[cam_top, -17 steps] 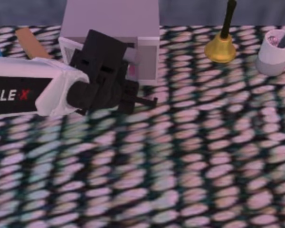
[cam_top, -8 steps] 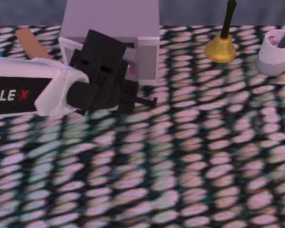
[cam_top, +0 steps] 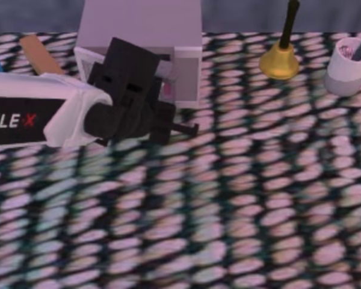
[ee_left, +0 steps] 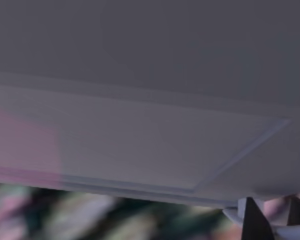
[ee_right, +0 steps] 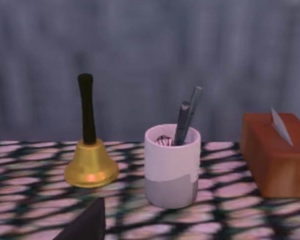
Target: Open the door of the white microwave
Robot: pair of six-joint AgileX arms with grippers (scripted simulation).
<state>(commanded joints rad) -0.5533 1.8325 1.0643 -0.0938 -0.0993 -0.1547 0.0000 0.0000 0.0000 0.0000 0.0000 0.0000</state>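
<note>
My left gripper (cam_top: 168, 123) sits at the white microwave (cam_top: 141, 27), hiding most of the door (cam_top: 87, 60) (finger state unreadable); right gripper is out of view.

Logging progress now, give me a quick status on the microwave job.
Left gripper at the pale white boxy microwave, at the front, right of the middle. White-framed grey-windowed door closed. Right arm out of top view. Nothing blocking.

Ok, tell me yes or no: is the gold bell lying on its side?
No. In the right wrist view the bell stands upright on the table, its black handle pointing straight up, beside the cup.
</note>
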